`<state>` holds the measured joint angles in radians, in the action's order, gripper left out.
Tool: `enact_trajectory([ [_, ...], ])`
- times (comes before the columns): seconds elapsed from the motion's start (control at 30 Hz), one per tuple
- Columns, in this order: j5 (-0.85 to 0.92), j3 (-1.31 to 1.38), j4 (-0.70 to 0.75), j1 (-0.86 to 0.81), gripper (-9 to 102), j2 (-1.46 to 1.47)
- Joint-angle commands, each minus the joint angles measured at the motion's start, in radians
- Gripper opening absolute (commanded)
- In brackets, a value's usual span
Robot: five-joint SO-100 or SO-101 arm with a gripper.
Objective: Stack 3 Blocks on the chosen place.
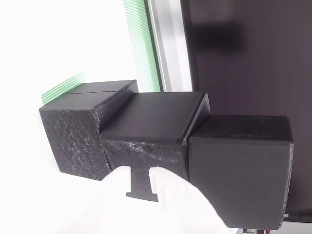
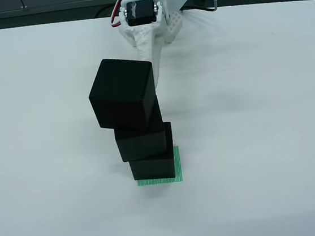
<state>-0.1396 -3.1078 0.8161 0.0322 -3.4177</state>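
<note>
Seen from above: white arm (image 2: 157,15) reaching in from the desk's (image 2: 259,112) far edge toward three stacked black cubes (image 2: 138,126) on the green striped patch (image 2: 177,170), mid-desk. Claw shut and empty. No readable writing anywhere.

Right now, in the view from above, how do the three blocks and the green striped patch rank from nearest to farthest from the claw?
1. Top block, tilted, beside the claw.
2. Middle block, beneath it.
3. Bottom block and the green patch under it: too close to call.
</note>
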Motion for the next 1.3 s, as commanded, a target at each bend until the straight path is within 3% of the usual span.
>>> enact_trajectory([
  [0.0,-0.003,-0.040,0.005,-0.009,0,-0.017],
  [1.27,-0.011,-0.040,0.006,-0.021,0,-0.018],
])
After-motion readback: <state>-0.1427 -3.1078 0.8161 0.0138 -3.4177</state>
